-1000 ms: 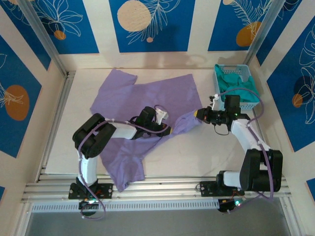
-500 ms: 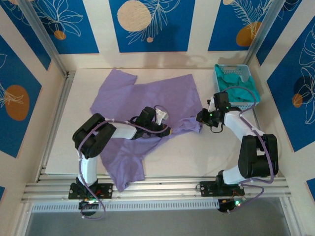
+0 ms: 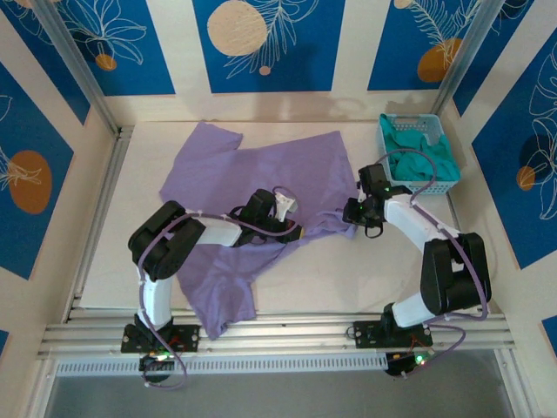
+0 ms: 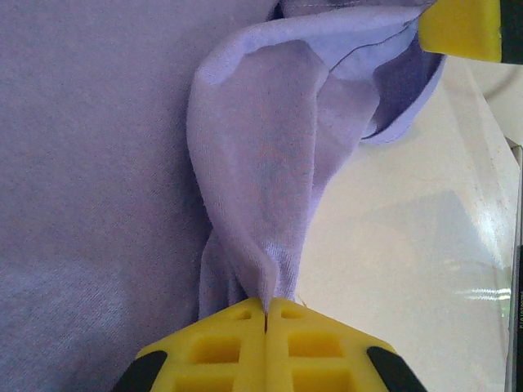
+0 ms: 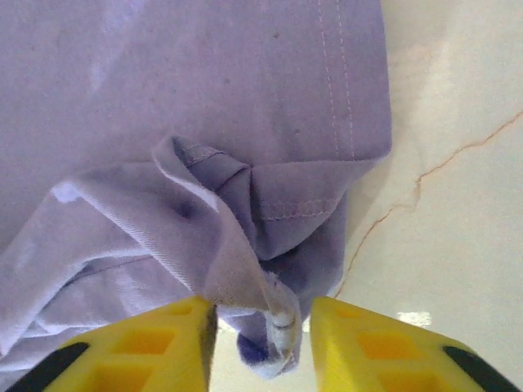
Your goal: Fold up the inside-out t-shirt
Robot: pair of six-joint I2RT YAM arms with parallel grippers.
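The inside-out t-shirt, lavender, lies spread and rumpled over the table's left and middle. My left gripper sits at its right edge, and in the left wrist view the yellow fingers are shut on a twisted fold of the shirt. My right gripper is just right of that fold. In the right wrist view it stands open, with a rolled hem of the shirt hanging loose between the jaws nearer the right one.
A light blue basket holding a teal garment stands at the back right, close behind the right arm. Bare cream tabletop lies in front of the shirt. A metal rail runs along the near edge.
My right gripper has opened and let go of the shirt's edge, and its wrist has swung left toward the shirt. The stretched fabric has gone slack. The left gripper has stayed put.
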